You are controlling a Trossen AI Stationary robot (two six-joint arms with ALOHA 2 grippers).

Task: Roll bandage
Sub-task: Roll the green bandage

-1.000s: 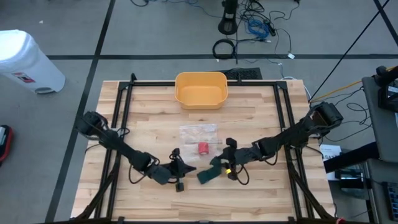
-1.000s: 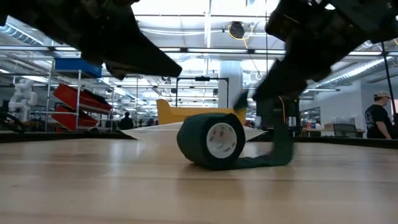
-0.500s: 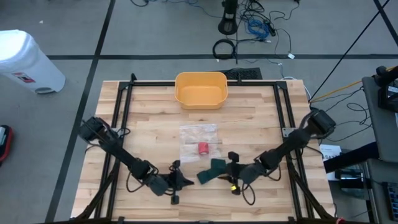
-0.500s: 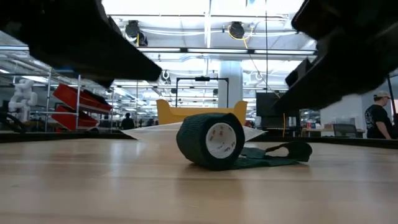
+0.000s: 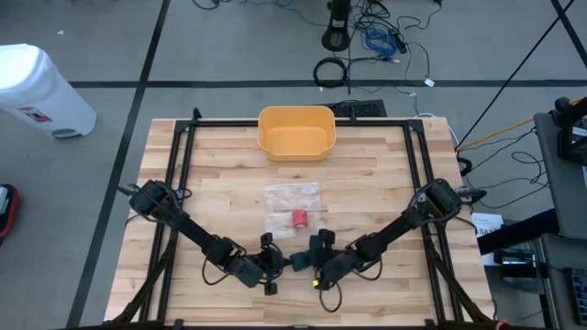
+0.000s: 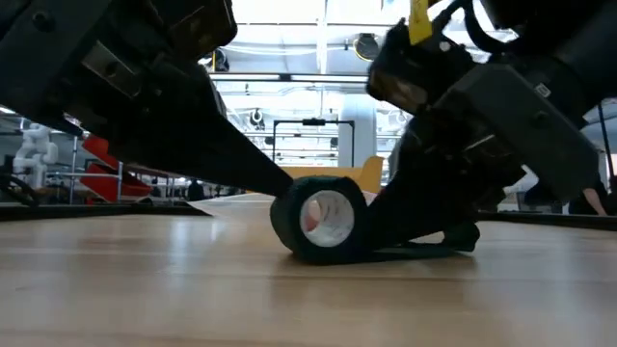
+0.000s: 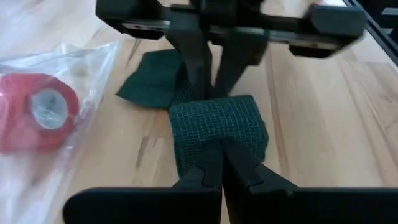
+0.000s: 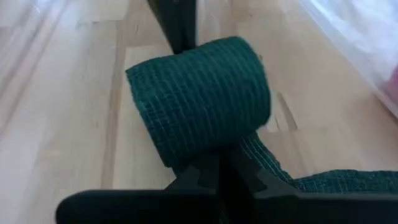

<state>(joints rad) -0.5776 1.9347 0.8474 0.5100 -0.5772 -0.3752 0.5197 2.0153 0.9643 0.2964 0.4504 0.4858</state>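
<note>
Two dark robot arms meet low over the near middle of a wooden tabletop (image 5: 385, 174), their tips facing each other across a dark green bandage roll (image 6: 319, 217).

The right pincer (image 5: 321, 260) has its fingers drawn together, with nothing visible between them. Its tips sit right against one side of the roll, at the point where the loose strip leaves it. The left pincer (image 5: 272, 260) is also drawn together with nothing in it, and its tips press against the opposite side of the roll. The two appear to brace the roll between them rather than grip it.

The roll lies on its side on the tabletop, its pale hollow core facing the low camera. Most of the bandage is already wound up into a thick, fairly tidy cylinder. A loose tail (image 8: 323, 177) of the same green fabric trails out flat from under the roll and ends in a crumpled fold (image 7: 151, 81) on the wood.

Judging from this, the rolling is well advanced but not finished: the trailing tail is yet to be wound on, and the end pressed down so it holds.

Farther back on the tabletop lies a clear plastic bag (image 5: 293, 197) holding a small red tape roll (image 5: 299, 217), and beyond it a yellow bin (image 5: 295, 132) at the far edge.
</note>
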